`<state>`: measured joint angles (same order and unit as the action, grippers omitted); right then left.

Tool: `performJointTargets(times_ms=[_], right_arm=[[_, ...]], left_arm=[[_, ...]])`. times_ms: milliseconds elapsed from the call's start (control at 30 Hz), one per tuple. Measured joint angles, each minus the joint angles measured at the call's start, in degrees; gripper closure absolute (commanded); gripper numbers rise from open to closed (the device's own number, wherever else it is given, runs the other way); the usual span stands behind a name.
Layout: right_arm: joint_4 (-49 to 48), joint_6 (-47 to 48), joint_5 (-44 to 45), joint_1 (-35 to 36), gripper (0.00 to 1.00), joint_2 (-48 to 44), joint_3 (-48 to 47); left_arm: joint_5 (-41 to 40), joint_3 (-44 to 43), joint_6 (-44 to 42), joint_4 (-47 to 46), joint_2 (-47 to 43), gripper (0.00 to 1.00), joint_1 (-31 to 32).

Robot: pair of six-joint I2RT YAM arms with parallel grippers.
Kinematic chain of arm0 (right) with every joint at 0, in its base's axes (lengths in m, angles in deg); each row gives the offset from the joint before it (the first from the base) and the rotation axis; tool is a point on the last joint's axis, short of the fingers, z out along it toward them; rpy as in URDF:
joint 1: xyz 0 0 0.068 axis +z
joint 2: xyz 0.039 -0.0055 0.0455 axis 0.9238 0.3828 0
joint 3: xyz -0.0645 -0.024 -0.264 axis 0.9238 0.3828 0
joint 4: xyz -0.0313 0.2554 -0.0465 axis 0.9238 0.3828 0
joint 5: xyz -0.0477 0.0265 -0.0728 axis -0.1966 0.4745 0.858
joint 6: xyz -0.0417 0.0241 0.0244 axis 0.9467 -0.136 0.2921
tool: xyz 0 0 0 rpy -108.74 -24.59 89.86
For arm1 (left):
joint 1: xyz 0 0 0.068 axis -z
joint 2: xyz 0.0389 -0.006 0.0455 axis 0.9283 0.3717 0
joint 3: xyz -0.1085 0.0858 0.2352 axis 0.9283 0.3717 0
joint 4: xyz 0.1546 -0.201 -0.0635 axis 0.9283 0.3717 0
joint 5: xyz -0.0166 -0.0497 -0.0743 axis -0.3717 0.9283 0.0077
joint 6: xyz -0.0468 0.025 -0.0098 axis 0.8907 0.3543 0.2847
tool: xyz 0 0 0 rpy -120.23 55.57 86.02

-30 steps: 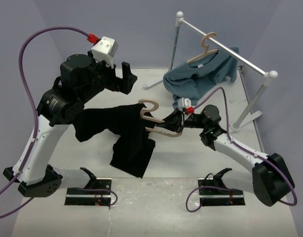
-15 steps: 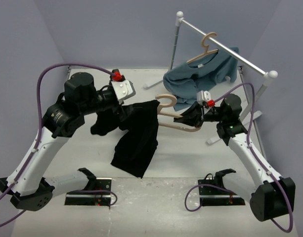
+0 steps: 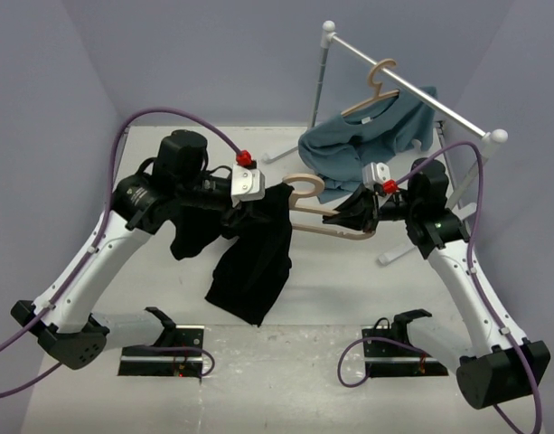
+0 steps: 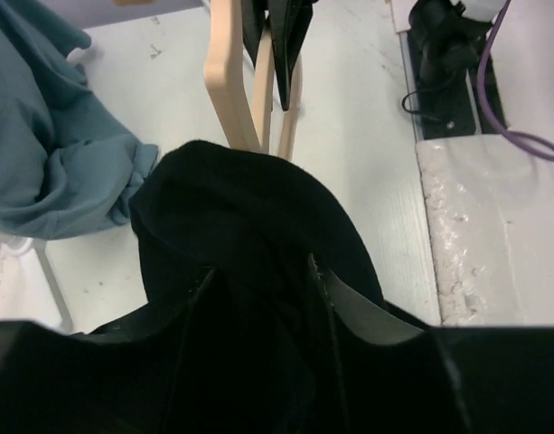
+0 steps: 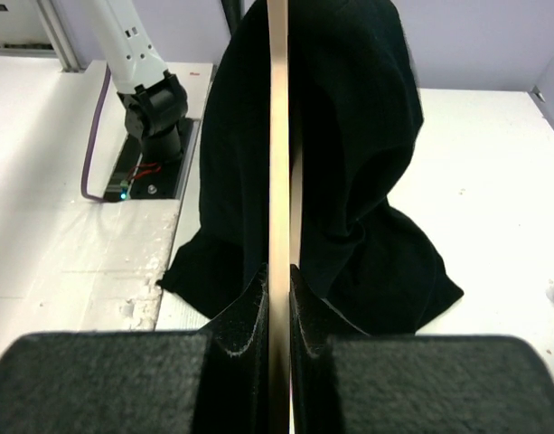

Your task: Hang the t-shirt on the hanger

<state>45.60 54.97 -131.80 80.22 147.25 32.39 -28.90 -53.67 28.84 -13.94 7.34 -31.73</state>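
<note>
The black t-shirt (image 3: pixel 258 262) hangs bunched over the left end of the pale wooden hanger (image 3: pixel 335 231), with its lower part trailing onto the table. My left gripper (image 3: pixel 249 201) is at the top of the bunch. In the left wrist view black t-shirt cloth (image 4: pixel 240 208) fills the gap of the left gripper (image 4: pixel 263 280), and the hanger (image 4: pixel 224 81) runs away beyond it. My right gripper (image 3: pixel 344 217) holds the hanger's right arm above the table. In the right wrist view the right gripper (image 5: pixel 277 276) is shut on the thin hanger (image 5: pixel 277 136), with the t-shirt (image 5: pixel 349 181) draped over its far end.
A teal-blue shirt (image 3: pixel 371 131) hangs on a second hanger from the white rack rail (image 3: pixel 412 81) at the back right, sagging toward the table. The rack's post (image 3: pixel 466 181) stands close behind my right arm. The teal shirt (image 4: pixel 42 154) lies beside the black bunch.
My left gripper swung right and down onto the black t-shirt at the hanger's end and is closing on the cloth. My right gripper carried the hanger a little right and up.
</note>
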Motion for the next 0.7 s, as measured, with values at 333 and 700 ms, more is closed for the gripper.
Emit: performJointTargets(times_ms=[333,700], right_arm=[[3.9,2.2,-0.5,-1.2,1.0,-0.2,-0.6],[-8.2,-9.6,5.8,-0.5,0.01,-2.6,2.7]], left_arm=[[1.9,-1.9,0.4,1.4,3.8,1.0,0.0],[-6.3,6.7,5.0,-4.1,-4.9,1.0,0.4]])
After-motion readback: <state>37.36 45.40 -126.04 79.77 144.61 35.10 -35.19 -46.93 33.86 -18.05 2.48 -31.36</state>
